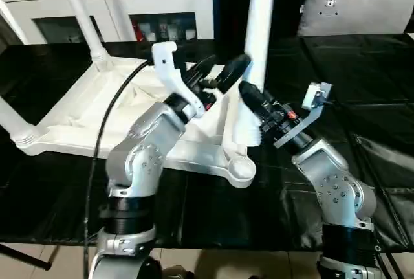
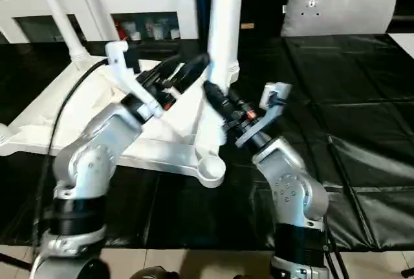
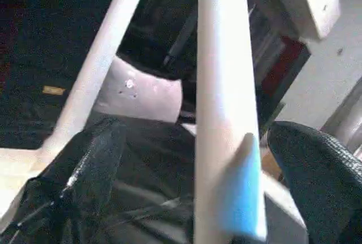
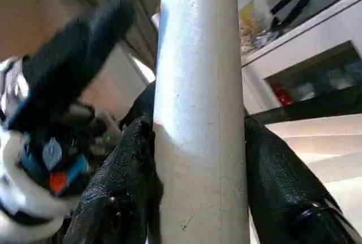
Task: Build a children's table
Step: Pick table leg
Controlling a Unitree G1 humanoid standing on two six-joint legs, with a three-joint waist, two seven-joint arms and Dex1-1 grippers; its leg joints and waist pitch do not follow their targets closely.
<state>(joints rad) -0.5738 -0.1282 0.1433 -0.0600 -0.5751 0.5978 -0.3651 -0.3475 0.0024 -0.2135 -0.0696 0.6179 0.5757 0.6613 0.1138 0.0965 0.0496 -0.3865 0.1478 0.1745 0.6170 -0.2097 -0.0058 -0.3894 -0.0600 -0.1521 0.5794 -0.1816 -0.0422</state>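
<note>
Two tools at one upright leg.
We see the tabletop [image 1: 139,114] lying underside up on the black table [image 1: 362,98]; our right tool [image 4: 198,159] grips the leg [image 1: 255,46] (standing at the near right corner), and our left tool [image 1: 220,72] gapes open just beside it.

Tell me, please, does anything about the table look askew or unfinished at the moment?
Yes. The tabletop lies upside down, and its near corner socket has no leg. The right gripper clamps an upright leg whose foot stands beside that socket, not in it.
</note>
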